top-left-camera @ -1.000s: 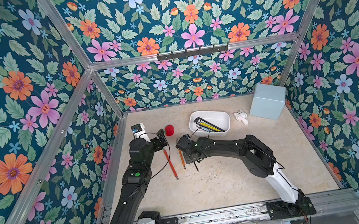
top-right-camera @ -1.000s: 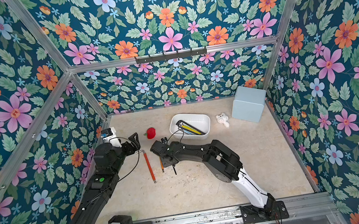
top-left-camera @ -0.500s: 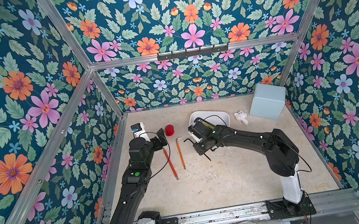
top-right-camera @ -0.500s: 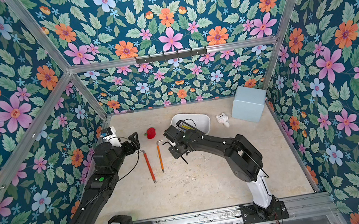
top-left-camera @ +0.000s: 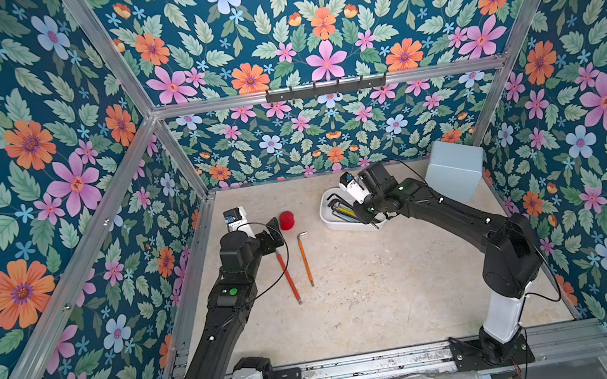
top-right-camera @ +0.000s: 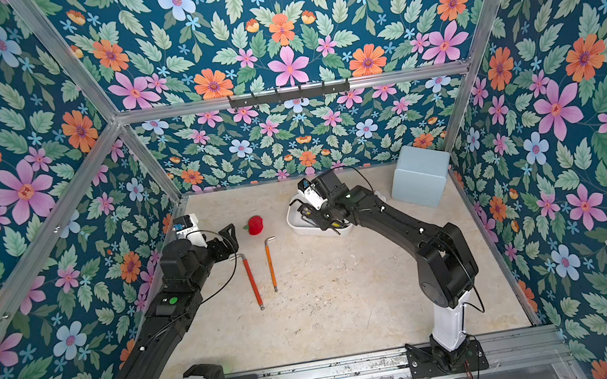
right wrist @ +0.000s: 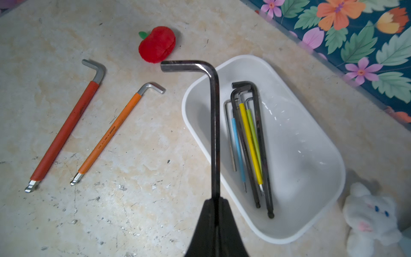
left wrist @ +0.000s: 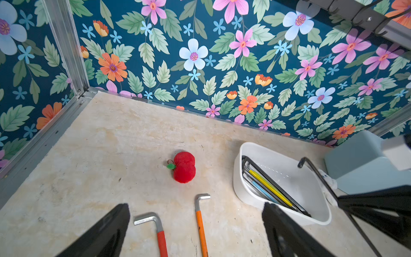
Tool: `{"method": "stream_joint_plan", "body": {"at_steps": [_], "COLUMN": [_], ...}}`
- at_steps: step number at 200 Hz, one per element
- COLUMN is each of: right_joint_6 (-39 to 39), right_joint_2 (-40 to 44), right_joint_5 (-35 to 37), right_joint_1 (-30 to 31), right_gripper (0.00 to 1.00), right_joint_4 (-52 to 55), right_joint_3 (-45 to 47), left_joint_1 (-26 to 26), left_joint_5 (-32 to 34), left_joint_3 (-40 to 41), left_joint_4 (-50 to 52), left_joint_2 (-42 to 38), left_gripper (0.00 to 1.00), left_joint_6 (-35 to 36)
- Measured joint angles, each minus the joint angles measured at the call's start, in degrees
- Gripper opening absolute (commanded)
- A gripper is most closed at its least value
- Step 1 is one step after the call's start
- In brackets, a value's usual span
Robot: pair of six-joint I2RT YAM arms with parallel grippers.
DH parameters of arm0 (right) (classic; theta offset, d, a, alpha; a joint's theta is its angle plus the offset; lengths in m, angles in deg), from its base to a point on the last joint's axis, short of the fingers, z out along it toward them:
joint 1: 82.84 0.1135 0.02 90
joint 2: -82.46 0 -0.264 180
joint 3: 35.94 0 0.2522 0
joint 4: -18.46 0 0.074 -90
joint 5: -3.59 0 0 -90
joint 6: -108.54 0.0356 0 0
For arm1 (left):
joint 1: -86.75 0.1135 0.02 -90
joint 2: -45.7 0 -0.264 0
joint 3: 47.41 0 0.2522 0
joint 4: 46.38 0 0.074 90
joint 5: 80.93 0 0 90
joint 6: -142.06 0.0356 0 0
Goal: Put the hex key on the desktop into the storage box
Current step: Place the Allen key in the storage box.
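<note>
Right wrist view: right gripper (right wrist: 215, 200) pinched tight on long shaft of black hex key (right wrist: 214, 124), held across rim of storage box (right wrist: 300, 155), several keys inside. Both top views hide that grip behind wrist; box sits near far edge of desktop (top-left-camera: 373, 310). Left wrist view: left gripper (left wrist: 195, 208) spread wide, empty, by red-sleeved hex key (left wrist: 161, 235) and orange-sleeved hex key (left wrist: 201, 231) lying on desktop

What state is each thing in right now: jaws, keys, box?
right gripper: jaws shut on black hex key
black hex key: held over the storage box, not released
left gripper: jaws open, empty
red hex key: lying flat on desktop
orange hex key: lying flat on desktop
storage box: upright, holding several hex keys
</note>
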Motion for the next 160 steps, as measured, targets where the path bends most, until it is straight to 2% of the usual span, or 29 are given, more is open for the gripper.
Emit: {"method": "stream_joint_plan", "body": {"at_steps": [43, 77, 119, 160], "right_joint_6": [-6.36, -9.22, -9.68, -9.62], "right_joint_2": [-8.0, -14.84, -21.86, -25.4], "right_joint_5": [-4.13, -4.44, -4.17, -2.45], "right_joint_1": [-4.55, -5.6, -6.03, -5.97], "right_gripper": [0.0, 0.0, 0.0, 0.0], "right_joint_4": [0.07, 1.18, 3.21, 4.2], "right_joint_3": [-7.23, -13.38, -19.76, -20.5], "left_joint_1": [0.0, 0.0, 0.0, 0.0], "left_joint_5": [-0.15, -0.11, 0.04, 0.04], "left_joint_3": [0.15, 0.33, 0.44, 0.83], "left_joint_4": [-0.15, -0.17, -0.22, -0.22], "left_joint_2": [-0.37, -0.48, -0.35, 0.0], "left_gripper": [0.99, 0.99, 0.99, 0.99], "left_joint_6": [-0.04, -0.02, 0.0, 0.0]}}
